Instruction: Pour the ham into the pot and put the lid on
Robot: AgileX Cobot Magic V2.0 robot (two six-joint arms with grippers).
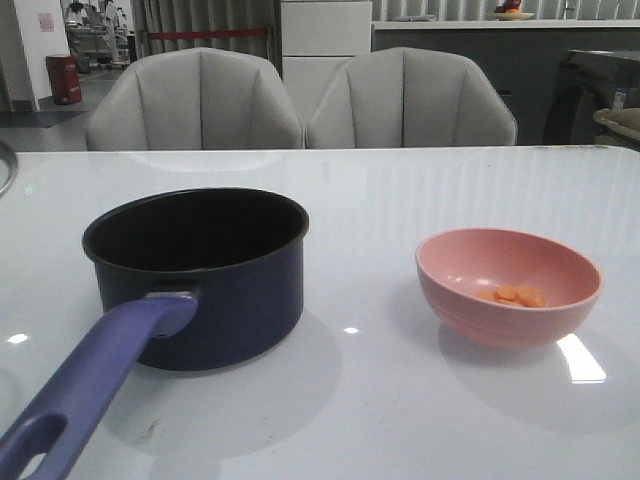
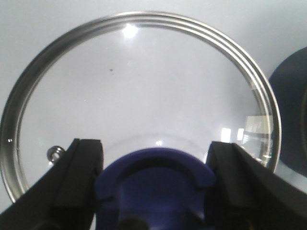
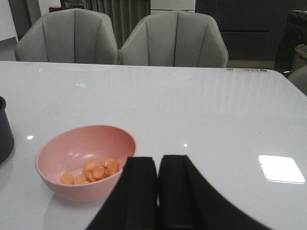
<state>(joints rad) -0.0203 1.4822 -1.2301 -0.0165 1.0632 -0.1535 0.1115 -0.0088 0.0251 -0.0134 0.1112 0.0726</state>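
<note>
The left gripper (image 2: pixel 156 191) grips the lid's (image 2: pixel 139 96) knob (image 2: pixel 156 177), closed on it. The right gripper (image 3: pixel 157 191), pressed together, sits near the bowl (image 3: pixel 72 179). Pouring hasn't begun; next, it must open and grasp the bowl's rim.

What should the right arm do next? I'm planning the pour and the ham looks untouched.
Probably open the right gripper and reach toward the rim of the pink bowl. The ham still lies in the bowl, the pot looks empty, and the gripper sits shut, apart from the bowl. The left gripper already grips the knob of the lid, so covering can wait.
</note>
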